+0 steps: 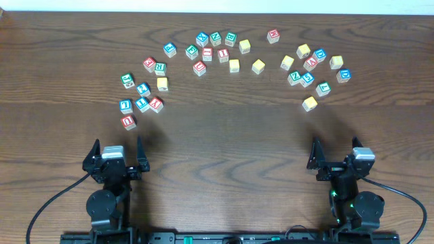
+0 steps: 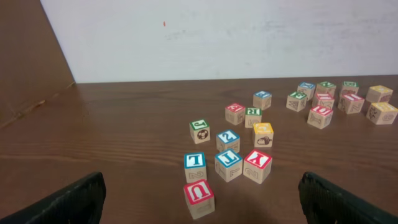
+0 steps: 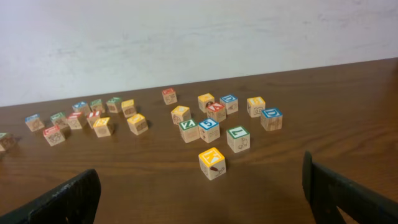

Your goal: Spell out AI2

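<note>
The red "A" cube [image 1: 310,63] sits in the right-hand cluster, and shows in the right wrist view as the red-topped "A" cube [image 3: 216,111]. Near the back middle stands the red "I" cube [image 1: 223,55], the same "I" cube [image 2: 351,101] seen far right from the left wrist. A blue cube that reads as "2" [image 1: 142,89] lies in the left cluster, and is the blue "2" cube [image 2: 228,138] in the left wrist view. My left gripper [image 1: 118,143] and right gripper [image 1: 336,144] rest near the front edge, both open and holding nothing, well short of the cubes.
Many other letter cubes are scattered in an arc across the far half of the table. A red "U" cube [image 2: 199,196] lies closest ahead of the left fingers [image 2: 74,202]. A yellow cube [image 3: 212,162] lies closest to the right gripper [image 3: 199,193].
</note>
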`<state>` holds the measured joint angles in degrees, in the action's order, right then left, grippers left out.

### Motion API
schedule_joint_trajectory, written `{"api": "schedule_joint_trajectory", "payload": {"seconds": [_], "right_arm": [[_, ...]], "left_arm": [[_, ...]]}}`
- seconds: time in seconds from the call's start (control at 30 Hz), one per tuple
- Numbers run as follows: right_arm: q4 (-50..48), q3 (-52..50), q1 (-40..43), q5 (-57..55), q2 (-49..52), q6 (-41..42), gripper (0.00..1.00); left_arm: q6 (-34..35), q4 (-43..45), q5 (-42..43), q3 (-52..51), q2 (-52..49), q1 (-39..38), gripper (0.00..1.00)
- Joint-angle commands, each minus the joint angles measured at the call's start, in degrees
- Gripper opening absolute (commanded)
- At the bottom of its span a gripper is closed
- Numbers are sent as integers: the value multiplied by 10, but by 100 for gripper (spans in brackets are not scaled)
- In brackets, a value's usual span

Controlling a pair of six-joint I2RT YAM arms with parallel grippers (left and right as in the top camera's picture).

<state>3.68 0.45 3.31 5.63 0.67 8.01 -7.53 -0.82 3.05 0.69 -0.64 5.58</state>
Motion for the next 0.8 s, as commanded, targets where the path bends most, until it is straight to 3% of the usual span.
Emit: {"api": "schedule_joint_trajectory", "payload": {"seconds": [0.0, 0.37, 0.77], "right_arm": [[2, -1, 4, 3, -3, -8, 99], [2, -1, 4, 3, -3, -8, 99], [2, -1, 4, 3, -3, -8, 99]], "left_arm": [[-3, -4, 5, -5, -2, 2, 98], [-4, 22, 22, 63, -89, 2, 98], [-4, 0, 138, 317, -428, 2, 98]]}}
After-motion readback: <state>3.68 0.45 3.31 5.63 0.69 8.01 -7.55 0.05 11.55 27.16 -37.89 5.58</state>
